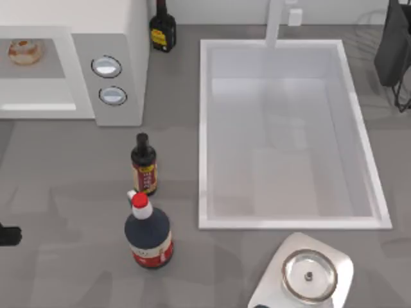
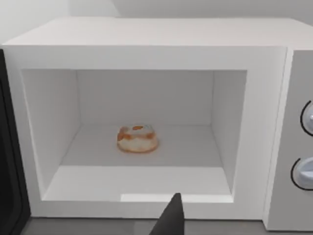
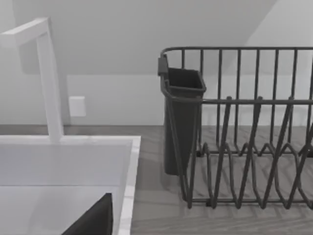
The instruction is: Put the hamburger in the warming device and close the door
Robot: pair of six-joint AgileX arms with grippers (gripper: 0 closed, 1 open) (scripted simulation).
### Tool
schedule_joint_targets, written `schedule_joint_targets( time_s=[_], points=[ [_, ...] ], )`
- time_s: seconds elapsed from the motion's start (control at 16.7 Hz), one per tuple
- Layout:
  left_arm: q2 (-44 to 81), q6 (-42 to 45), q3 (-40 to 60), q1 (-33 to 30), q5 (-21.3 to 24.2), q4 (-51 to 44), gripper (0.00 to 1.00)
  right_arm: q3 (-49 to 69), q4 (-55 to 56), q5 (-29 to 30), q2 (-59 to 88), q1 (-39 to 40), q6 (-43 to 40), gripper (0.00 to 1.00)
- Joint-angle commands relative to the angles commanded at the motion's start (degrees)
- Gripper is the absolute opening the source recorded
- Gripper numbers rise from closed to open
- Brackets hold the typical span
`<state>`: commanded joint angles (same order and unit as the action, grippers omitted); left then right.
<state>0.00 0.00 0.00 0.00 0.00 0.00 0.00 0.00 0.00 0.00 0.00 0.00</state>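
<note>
The hamburger point(image 2: 137, 138) lies on the floor of the warming device point(image 2: 146, 34), a white microwave at the table's back left, and it also shows inside the cavity from above as the hamburger point(image 1: 26, 51). The door point(image 2: 7, 186) stands swung open, its dark edge beside the cavity. My left gripper point(image 2: 170, 221) hovers just in front of the opening, apart from the hamburger and holding nothing that I can see. A bit of the left arm point(image 1: 8, 235) shows at the table's left edge. My right gripper point(image 3: 93, 220) is parked out of the view from above, facing the sink's corner.
Two silvery knobs point(image 1: 109, 80) sit on the microwave's grey panel. A white sink point(image 1: 205, 128) fills the middle right. Three dark bottles stand nearby: one point(image 1: 163, 29) at the back, one point(image 1: 144, 165) mid-table, one red-capped point(image 1: 148, 234) in front. A dish rack point(image 3: 244, 127) is back right, a scale point(image 1: 310, 276) front right.
</note>
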Motion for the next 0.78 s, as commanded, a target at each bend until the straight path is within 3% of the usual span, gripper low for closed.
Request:
schedule_joint_targets(
  time_s=[0.3,0.78],
  points=[
    [0.0,0.0,0.0,0.0,0.0,0.0,0.02,0.0,0.0,0.0,0.0,0.0,0.0,1.0],
    [0.0,0.0,0.0,0.0,0.0,0.0,0.0,0.0,0.0,0.0,0.0,0.0,0.0,1.0]
  ],
)
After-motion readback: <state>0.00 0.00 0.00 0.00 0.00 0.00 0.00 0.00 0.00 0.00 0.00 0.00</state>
